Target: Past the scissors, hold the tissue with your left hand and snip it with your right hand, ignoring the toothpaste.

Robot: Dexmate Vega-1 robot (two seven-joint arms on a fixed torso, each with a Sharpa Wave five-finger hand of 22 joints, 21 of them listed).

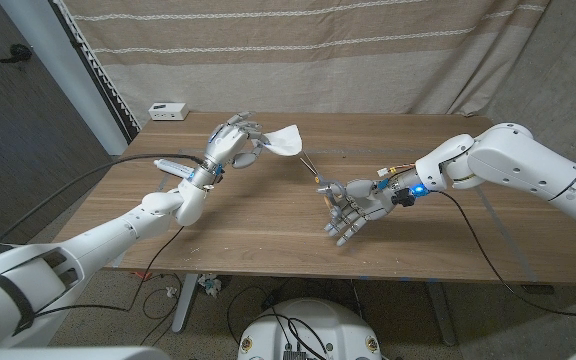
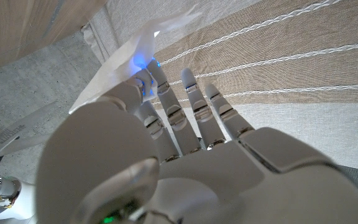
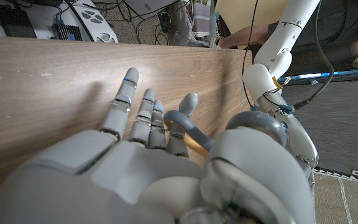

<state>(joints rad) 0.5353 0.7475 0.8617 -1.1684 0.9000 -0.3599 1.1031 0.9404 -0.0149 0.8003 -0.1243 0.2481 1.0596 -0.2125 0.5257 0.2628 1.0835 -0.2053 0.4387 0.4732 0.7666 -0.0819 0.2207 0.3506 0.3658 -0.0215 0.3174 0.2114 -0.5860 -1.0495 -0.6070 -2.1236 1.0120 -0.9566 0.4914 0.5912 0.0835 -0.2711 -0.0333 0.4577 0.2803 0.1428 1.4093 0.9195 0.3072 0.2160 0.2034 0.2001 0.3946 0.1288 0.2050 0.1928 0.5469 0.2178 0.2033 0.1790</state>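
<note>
Curtained lab: cabled wooden table (image 1: 268, 215)

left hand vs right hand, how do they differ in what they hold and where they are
The left hand pinches a white tissue raised above the table; the right hand grips scissors, blades pointing toward the tissue. The left hand sits farther back, the right hand nearer the front edge. Both are white, each holding something.
</note>
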